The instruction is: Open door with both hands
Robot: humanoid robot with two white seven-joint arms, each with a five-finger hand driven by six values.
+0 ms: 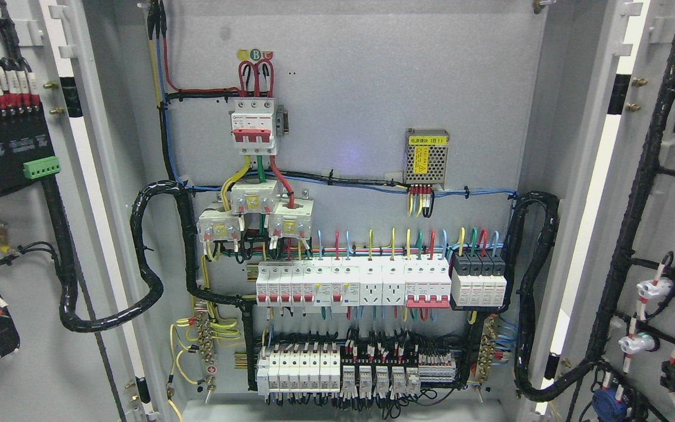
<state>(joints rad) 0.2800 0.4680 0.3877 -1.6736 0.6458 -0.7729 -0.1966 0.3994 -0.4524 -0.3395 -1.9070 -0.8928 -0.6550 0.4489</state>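
Observation:
An electrical cabinet fills the head view with both doors swung wide. The left door [27,328] shows its inner face at the left edge, carrying black modules and a wiring loom. The right door [660,234] stands likewise at the right edge, with a black cable harness and lamp fittings. Between them the grey backplate [349,88] is fully exposed. Neither of my hands nor any arm shows in the picture.
On the backplate sit a red-and-white main breaker [254,126], a small mesh power supply [426,159], a row of white breakers [352,284] and lower terminal rows [337,372]. Thick black conduits [147,264] loop from each door into the cabinet.

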